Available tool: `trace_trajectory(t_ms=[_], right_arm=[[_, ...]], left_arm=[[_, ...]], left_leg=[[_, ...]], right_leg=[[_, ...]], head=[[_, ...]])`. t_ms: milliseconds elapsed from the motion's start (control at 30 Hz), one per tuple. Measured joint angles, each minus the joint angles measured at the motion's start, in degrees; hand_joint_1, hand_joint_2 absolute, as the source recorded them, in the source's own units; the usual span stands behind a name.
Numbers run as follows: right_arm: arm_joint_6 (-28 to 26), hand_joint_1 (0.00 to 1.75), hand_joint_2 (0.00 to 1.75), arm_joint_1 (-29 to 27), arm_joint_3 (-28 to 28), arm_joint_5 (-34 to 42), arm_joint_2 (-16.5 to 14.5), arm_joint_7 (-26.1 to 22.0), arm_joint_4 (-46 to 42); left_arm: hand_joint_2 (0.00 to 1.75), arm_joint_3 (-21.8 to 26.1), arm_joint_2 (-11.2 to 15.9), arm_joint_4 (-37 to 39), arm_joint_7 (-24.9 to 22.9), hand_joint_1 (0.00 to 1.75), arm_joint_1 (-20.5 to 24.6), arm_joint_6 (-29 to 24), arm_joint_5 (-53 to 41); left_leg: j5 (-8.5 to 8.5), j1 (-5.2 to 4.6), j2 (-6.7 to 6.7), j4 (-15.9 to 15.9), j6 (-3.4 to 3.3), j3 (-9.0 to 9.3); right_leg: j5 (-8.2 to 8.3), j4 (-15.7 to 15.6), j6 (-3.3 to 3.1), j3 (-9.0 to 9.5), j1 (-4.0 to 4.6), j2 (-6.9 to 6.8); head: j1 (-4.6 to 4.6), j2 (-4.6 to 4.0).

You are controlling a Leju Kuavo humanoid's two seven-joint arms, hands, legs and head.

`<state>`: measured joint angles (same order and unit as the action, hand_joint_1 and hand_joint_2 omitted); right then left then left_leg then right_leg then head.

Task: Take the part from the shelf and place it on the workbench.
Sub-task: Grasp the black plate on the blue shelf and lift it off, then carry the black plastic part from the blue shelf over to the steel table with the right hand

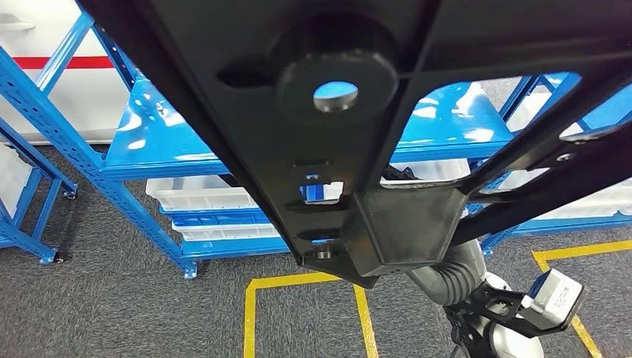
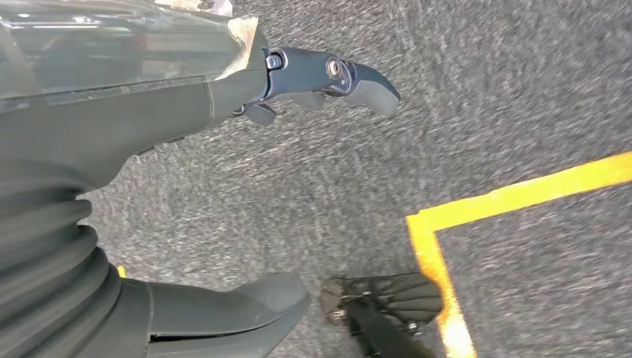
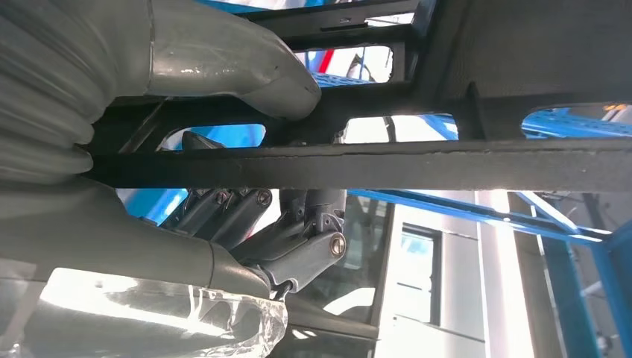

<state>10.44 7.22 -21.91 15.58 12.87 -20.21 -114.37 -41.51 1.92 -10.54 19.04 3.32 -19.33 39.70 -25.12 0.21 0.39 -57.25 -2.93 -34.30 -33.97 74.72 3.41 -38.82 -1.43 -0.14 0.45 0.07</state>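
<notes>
Part: I had the black part [image 1: 313, 112] held up right in front of the head camera, a flat dark frame with cut-out openings and a round boss with a shiny centre, spanning the picture from upper left to lower right.
Right hand: my right hand [image 3: 246, 149] was gripping the part; in the right wrist view the grey thumb [image 3: 246, 71] pressed one side of a black bar [image 3: 417, 164] of the frame and the dark fingers [image 3: 298, 239] curled under the other side.
Left hand: my left hand [image 2: 223, 179] hung over the floor with nothing in it, thumb and dark fingers [image 2: 335, 78] well apart.
In the way: the part blocked most of my forward view; I saw the shelf only through its holes and past its edges.
Shelf: a blue metal shelf [image 1: 160, 134] stood ahead, with white bins [image 1: 197, 194] on the lower levels.
More racking: another blue frame [image 1: 26, 186] stood at the left, against a white wall with a red stripe [image 1: 71, 62].
Floor: grey carpet [image 1: 112, 313] marked with yellow tape lines [image 1: 298, 282]; the same tape [image 2: 514, 198] showed under my left hand.
Right arm: its ribbed grey cover [image 1: 451, 276] came up beneath the part.
Writing: I could read no labels or brands anywhere.
</notes>
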Motion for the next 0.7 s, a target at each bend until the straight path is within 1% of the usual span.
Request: trace_trajectory(t_ms=[33,67,100,133,167,200,233,267,300,333,367,400,433,467,500,533,567,600,633,667,700], right_arm=[[0.00,1.75,1.75,0.00,-0.05,-0.11,0.00,0.04,0.13],[0.01,1.75,1.75,0.01,-0.10,-0.23,0.00,0.09,0.27],[0.01,1.75,1.75,0.05,-0.16,-0.34,0.00,0.14,0.38],[0.01,1.75,1.75,0.08,-0.23,-0.42,0.01,0.15,0.46],[0.00,1.75,1.75,0.10,-0.28,-0.48,0.01,0.15,0.55],[-0.03,1.75,1.75,0.10,-0.34,-0.49,0.02,0.11,0.64],[-0.10,1.75,1.75,0.06,-0.39,-0.47,0.05,0.06,0.77],[-0.18,1.75,1.75,0.01,-0.43,-0.43,0.09,0.00,0.97],[-0.26,1.75,1.75,-0.04,-0.47,-0.39,0.13,-0.07,1.17],[-0.32,1.75,1.75,-0.10,-0.51,-0.36,0.16,-0.15,1.35],[-0.35,1.75,1.75,-0.15,-0.55,-0.34,0.17,-0.22,1.49],[-0.40,1.75,1.75,-0.20,-0.59,-0.33,0.16,-0.31,1.57],[-0.47,1.75,1.75,-0.27,-0.62,-0.33,0.15,-0.39,1.63],[-0.55,1.75,1.75,-0.34,-0.66,-0.33,0.14,-0.45,1.69],[-0.62,1.75,1.75,-0.42,-0.69,-0.34,0.13,-0.51,1.76],[-0.68,1.75,1.75,-0.50,-0.72,-0.36,0.12,-0.56,1.82],[-0.72,1.75,1.75,-0.56,-0.75,-0.38,0.11,-0.60,1.86],[-0.75,1.75,1.75,-0.61,-0.78,-0.40,0.10,-0.62,1.89],[-0.78,1.75,1.75,-0.63,-0.81,-0.43,0.09,-0.66,1.88],[-0.78,1.75,1.75,-0.65,-0.84,-0.45,0.08,-0.68,1.88],[-0.77,1.75,1.75,-0.66,-0.87,-0.46,0.06,-0.71,1.87]], left_arm=[[1.75,0.00,-0.03,0.00,0.00,0.00,0.00,0.04,-0.02],[1.75,0.00,-0.05,0.00,0.00,0.00,0.01,0.09,-0.05],[1.75,0.00,-0.06,0.00,-0.01,0.00,0.02,0.13,-0.07],[1.75,0.00,-0.07,0.00,-0.02,0.00,0.04,0.16,-0.09],[1.75,0.00,-0.07,0.00,-0.03,0.00,0.06,0.18,-0.10],[1.75,0.00,-0.07,0.00,-0.09,0.00,0.08,0.22,-0.11],[1.75,0.00,-0.04,0.01,-0.18,0.00,0.07,0.27,-0.11],[1.75,0.00,0.02,0.06,-0.26,0.00,0.04,0.32,-0.11],[1.75,-0.01,0.06,0.10,-0.35,0.00,0.01,0.36,-0.11],[1.75,-0.02,0.09,0.15,-0.39,0.00,-0.04,0.41,-0.11],[1.75,-0.03,0.10,0.20,-0.40,0.00,-0.05,0.47,-0.11],[1.75,-0.03,0.07,0.20,-0.40,0.00,-0.05,0.52,-0.11],[1.75,-0.04,0.06,0.20,-0.41,0.00,-0.05,0.57,-0.11],[1.75,-0.03,0.07,0.20,-0.46,0.00,-0.04,0.58,-0.10],[1.75,-0.03,0.07,0.20,-0.50,0.00,-0.03,0.59,-0.10],[1.75,-0.03,0.07,0.20,-0.54,0.00,-0.03,0.60,-0.09],[1.75,-0.03,0.08,0.20,-0.57,0.00,-0.03,0.61,-0.08],[1.75,-0.03,0.07,0.19,-0.57,0.00,0.01,0.61,-0.07],[1.75,-0.02,0.07,0.19,-0.57,0.00,0.05,0.62,-0.05],[1.75,-0.02,0.07,0.18,-0.57,0.00,0.09,0.63,-0.04],[1.75,-0.02,0.06,0.18,-0.57,0.00,0.13,0.63,-0.04]], left_leg=[[0.71,-0.10,0.04,-0.05,0.04,-0.82],[1.40,-0.15,0.06,-0.11,0.16,-1.63],[2.03,-0.25,0.04,-0.19,0.35,-2.29],[2.64,-0.35,0.04,-0.28,0.59,-2.77],[3.25,-0.45,0.04,-0.31,0.87,-3.09],[3.83,-0.53,0.05,-0.27,1.12,-3.29],[4.44,-0.55,0.06,-0.18,1.42,-3.43],[4.69,-0.42,0.00,-0.18,1.73,-3.64],[4.02,-0.27,-0.12,-0.54,2.09,-3.95],[2.13,-0.12,-0.25,-1.80,2.50,-4.46],[-0.78,0.08,-0.37,-4.13,2.88,-5.16],[-4.05,0.19,-0.45,-7.46,3.28,-5.95],[-6.64,0.33,-0.48,-11.22,3.62,-6.65],[-7.70,0.48,-0.51,-14.50,3.93,-7.01],[-7.29,0.68,-0.52,-16.48,4.18,-6.74],[-5.79,0.92,-0.51,-16.49,4.38,-5.54],[-4.05,1.19,-0.51,-14.51,4.58,-3.34],[-3.32,1.45,-0.54,-10.92,4.83,-0.52],[-3.49,1.47,-0.67,-6.87,4.94,2.33],[-4.18,1.40,-0.80,-3.75,4.87,4.27],[-4.97,1.20,-0.92,-1.89,4.60,5.21]], right_leg=[[1.23,-0.62,0.57,1.51,0.06,0.01],[2.55,-3.34,0.92,4.06,0.14,0.01],[3.22,-7.63,0.91,7.44,0.29,0.00],[3.09,-12.54,0.60,10.89,0.56,0.00],[2.49,-16.48,0.12,13.37,0.80,0.02],[1.88,-18.92,-0.33,14.72,1.06,0.05],[1.71,-19.88,-0.74,14.87,1.22,0.07],[2.07,-19.82,-1.19,14.36,0.90,0.05],[2.62,-19.74,-1.67,13.86,0.66,0.00],[3.28,-19.72,-2.29,13.26,0.37,-0.13],[3.98,-19.72,-2.78,12.58,0.12,-0.25],[4.67,-19.70,-3.09,11.84,0.23,-0.35],[5.38,-19.64,-3.27,11.11,0.26,-0.42],[6.10,-19.52,-3.19,10.27,0.28,-0.45],[6.77,-19.29,-3.01,9.37,0.25,-0.47],[7.32,-18.92,-2.74,8.37,0.12,-0.48],[7.75,-18.40,-2.44,7.32,-0.04,-0.48],[8.03,-17.76,-2.11,6.39,-0.17,-0.49],[8.25,-17.09,-1.77,5.56,-0.18,-0.49],[8.52,-16.60,-1.36,4.94,-0.10,-0.50],[8.88,-16.33,-0.87,4.50,0.02,-0.52]], head=[[0.00,0.00],[0.01,0.00],[0.02,0.00],[-0.01,0.00],[-0.06,0.00],[-0.10,0.00],[-0.15,0.00],[-0.17,0.00],[-0.19,0.00],[-0.28,0.00],[-0.36,0.00],[-0.43,0.00],[-0.49,0.00],[-0.49,0.00],[-0.50,0.00],[-0.51,0.00],[-0.53,0.00],[-0.55,0.00],[-0.59,0.00],[-0.61,0.00],[-0.62,0.00]])
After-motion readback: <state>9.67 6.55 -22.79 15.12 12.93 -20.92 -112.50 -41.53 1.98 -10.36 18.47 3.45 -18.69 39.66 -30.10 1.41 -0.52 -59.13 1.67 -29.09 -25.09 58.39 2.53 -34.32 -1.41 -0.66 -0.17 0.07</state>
